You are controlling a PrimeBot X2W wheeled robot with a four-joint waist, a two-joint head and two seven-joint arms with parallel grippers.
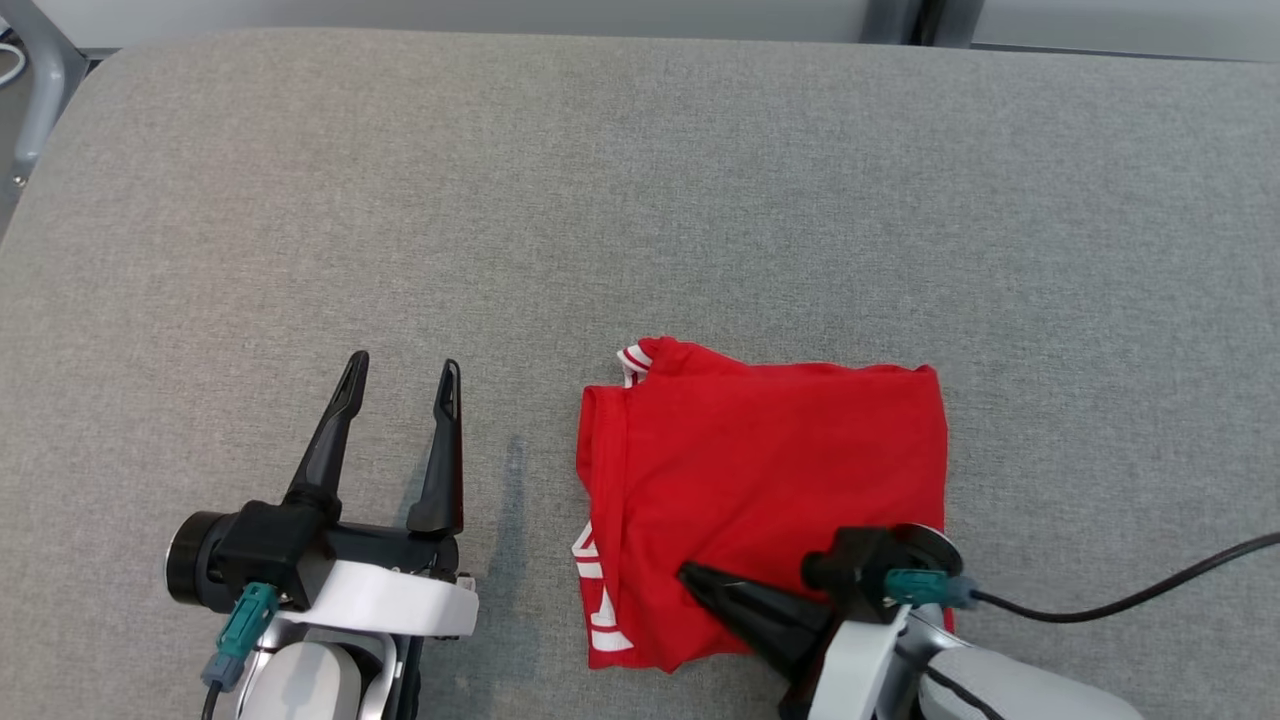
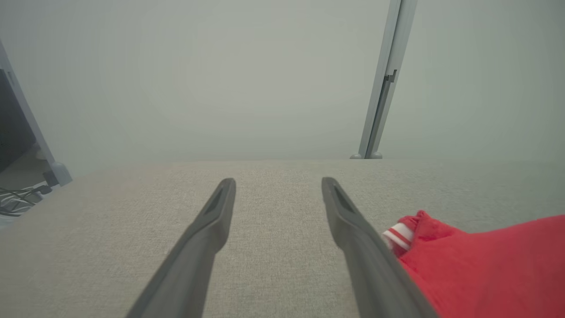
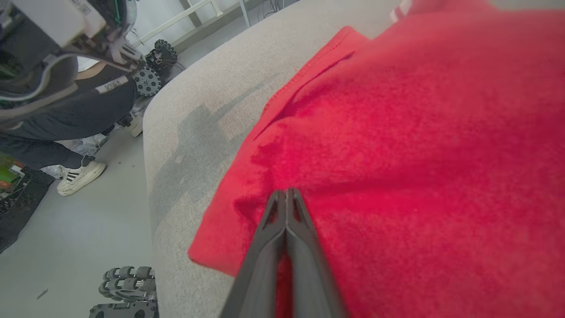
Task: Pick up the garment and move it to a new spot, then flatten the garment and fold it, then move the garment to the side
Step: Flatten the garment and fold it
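The red garment [image 1: 760,480] lies folded into a rough rectangle on the grey padded table [image 1: 600,200], with white stripes at its top left corner and white print along its left edge. My right gripper [image 1: 685,572] is shut, its joined tips resting on the garment's near left part; in the right wrist view the gripper [image 3: 286,191] touches the red cloth [image 3: 419,132], which creases slightly around the tips, and red cloth shows between the fingers. My left gripper [image 1: 405,365] stands open and empty over bare table, left of the garment. The left wrist view shows that gripper [image 2: 278,182] beside the garment's striped corner [image 2: 485,265].
A black cable [image 1: 1150,595] trails right from my right wrist. In the right wrist view the table's edge drops to the floor, where a person's shoe [image 3: 81,176] and wheeled bases [image 3: 148,81] stand. A grey post [image 2: 384,88] rises behind the table's far edge.
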